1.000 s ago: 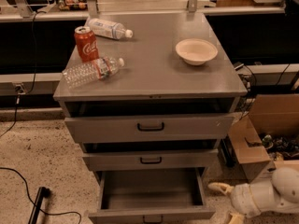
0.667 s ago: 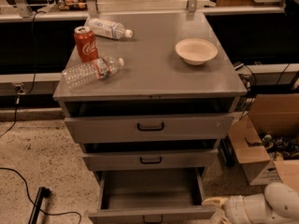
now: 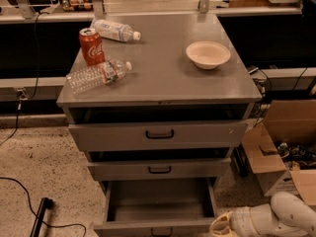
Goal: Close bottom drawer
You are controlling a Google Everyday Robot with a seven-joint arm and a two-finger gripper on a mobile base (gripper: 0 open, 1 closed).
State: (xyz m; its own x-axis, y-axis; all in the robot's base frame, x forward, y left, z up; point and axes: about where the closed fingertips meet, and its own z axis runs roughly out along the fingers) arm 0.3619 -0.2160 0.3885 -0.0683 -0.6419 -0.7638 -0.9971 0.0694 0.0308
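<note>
The bottom drawer [image 3: 158, 225] of the grey cabinet is pulled far out, its inside open to view and bare. Its narrow front runs along the lower edge of the picture with a small dark handle [image 3: 161, 231] at centre. The gripper [image 3: 219, 226], cream-coloured on a white arm, sits low at the drawer front's right corner, close to or touching it. The top drawer [image 3: 158, 135] and the middle drawer [image 3: 159, 169] each stand slightly out.
On the cabinet top [image 3: 163, 75] lie two clear plastic bottles [image 3: 98, 74] [image 3: 116, 31], an upright red soda can [image 3: 92, 46] and a cream bowl [image 3: 208, 54]. An open cardboard box [image 3: 284, 149] stands on the floor at right. A black cable and pole [image 3: 39, 216] lie at left.
The arm has swung lower and to the left, bringing the gripper from right of the cabinet to the bottom drawer's right front corner. The drawers have not moved.
</note>
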